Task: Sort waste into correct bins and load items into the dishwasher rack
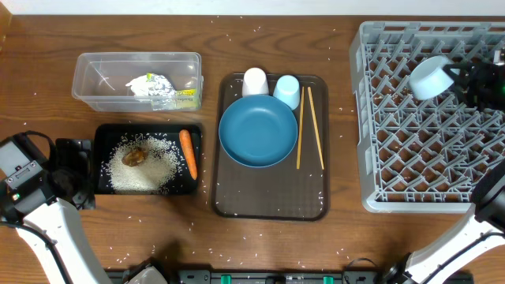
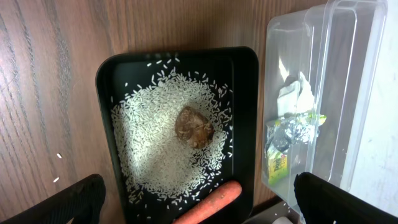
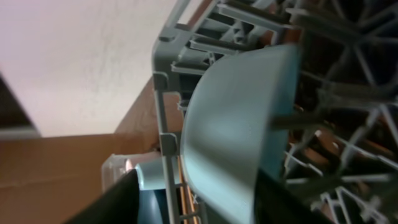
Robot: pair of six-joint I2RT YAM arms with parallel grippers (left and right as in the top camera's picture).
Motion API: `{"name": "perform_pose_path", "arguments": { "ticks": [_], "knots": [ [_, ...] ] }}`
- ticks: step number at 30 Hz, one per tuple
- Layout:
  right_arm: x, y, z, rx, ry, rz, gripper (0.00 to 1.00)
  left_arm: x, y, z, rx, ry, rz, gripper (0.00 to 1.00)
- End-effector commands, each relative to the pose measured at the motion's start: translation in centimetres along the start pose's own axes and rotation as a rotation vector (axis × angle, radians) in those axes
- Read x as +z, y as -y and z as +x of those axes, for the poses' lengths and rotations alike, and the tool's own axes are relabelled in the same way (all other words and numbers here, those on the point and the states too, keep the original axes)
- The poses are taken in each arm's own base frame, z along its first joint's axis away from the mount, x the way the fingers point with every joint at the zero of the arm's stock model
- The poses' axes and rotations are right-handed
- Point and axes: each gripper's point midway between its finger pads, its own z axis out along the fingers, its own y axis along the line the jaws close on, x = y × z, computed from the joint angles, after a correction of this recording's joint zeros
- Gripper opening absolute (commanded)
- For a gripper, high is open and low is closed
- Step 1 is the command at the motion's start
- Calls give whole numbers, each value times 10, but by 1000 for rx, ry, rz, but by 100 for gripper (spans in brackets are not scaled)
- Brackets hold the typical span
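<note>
Light-blue bowl [image 1: 430, 77] tilted in rack [image 1: 394, 170] at right gripper [image 1: 454, 78], grip unclear, wrist view shows left gripper [image 2: 208, 200] spread above black tray [image 2: 246, 93]

Serving tray [image 1: 268, 197] as my reference: on it I see the plate [image 1: 258, 131], a cup [image 1: 255, 80] and a second cup [image 1: 286, 91] behind it, and the chopsticks [image 1: 300, 130] at its right. Right of the tray stands the rack [image 1: 410, 170], the bowl [image 1: 430, 77] at its far part. Left of the tray, the tub [image 1: 91, 79] lies behind the shallow tray [image 1: 101, 158], which holds rice [image 1: 154, 170], lump [image 1: 134, 157] and carrot [image 1: 188, 153].
</note>
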Motion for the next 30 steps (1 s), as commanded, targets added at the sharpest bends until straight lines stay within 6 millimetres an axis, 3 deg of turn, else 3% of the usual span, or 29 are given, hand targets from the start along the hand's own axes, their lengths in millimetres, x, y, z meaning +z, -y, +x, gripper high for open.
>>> {"name": "perform_pose_path", "arguments": {
  "ticks": [1,4,9,10,15,19,22,26,30],
  "knots": [
    [-30,-39,-6,-48,80,45,63,-1,-1,-2,13,9,-6,98],
    [-53,-58,-6,-90,149,140,80,-1,-1,-2,13,9,-6,98],
    [-89,-109,1,-217,265,225,83,-1,-1,-2,13,9,-6,98],
    [-95,-132,8,-269,283,207,85,-1,-1,-2,13,9,-6,98],
    [-90,-195,44,-407,268,137,99,-1,-1,-2,13,9,-6,98],
    [-52,-232,88,-515,144,68,99,-1,-1,-2,13,9,-6,98],
    [-9,-249,131,-582,10,39,99,-1,-1,-2,13,9,-6,98],
    [52,-254,185,-707,-141,76,99,-1,-1,-2,13,9,-6,98],
    [119,-237,246,-852,-292,175,99,-1,-1,-2,13,9,-6,98]
  ]
}}
